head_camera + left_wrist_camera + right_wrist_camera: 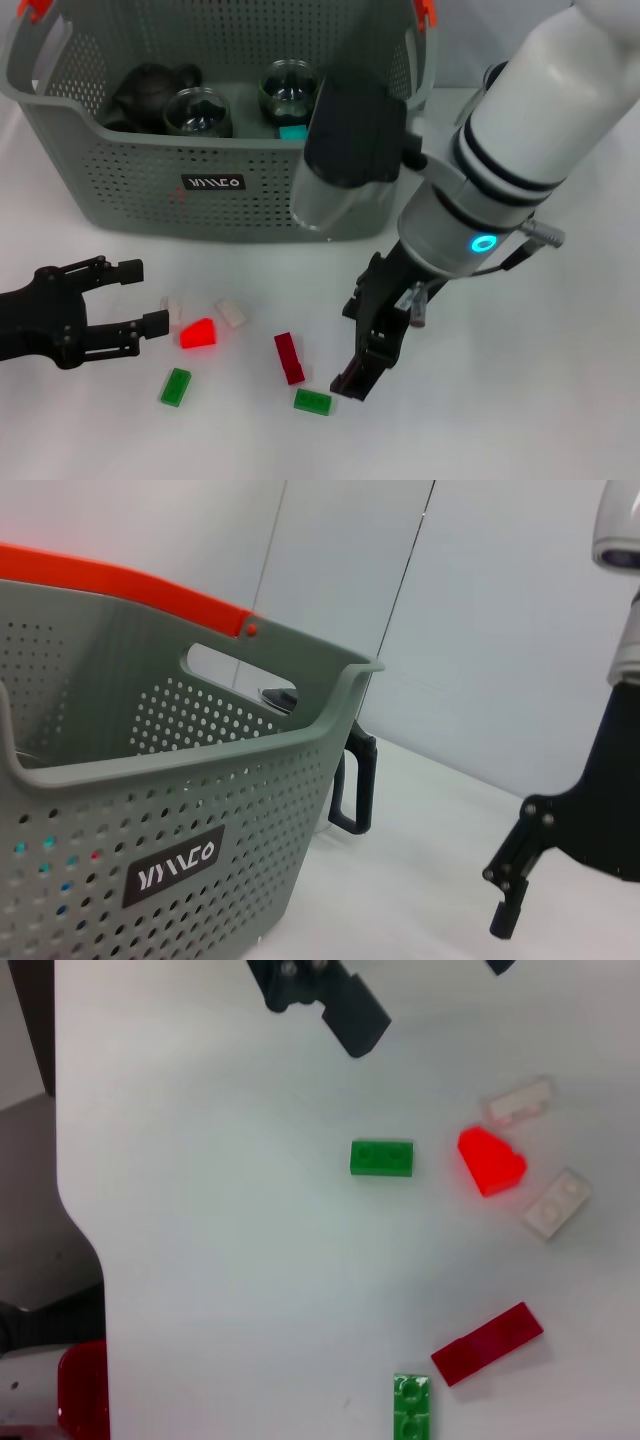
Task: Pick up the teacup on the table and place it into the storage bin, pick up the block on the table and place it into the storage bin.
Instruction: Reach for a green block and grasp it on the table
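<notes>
Just beside right tool (352, 385): green block (312, 401).

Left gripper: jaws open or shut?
Open. In the head view the left gripper shows its jaws spread apart with nothing between them, beside the bright red block.

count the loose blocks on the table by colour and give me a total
Green blocks: 2
Dark red block: 1
Bright red block: 1
Clear blocks: 2
Total: 6
</notes>
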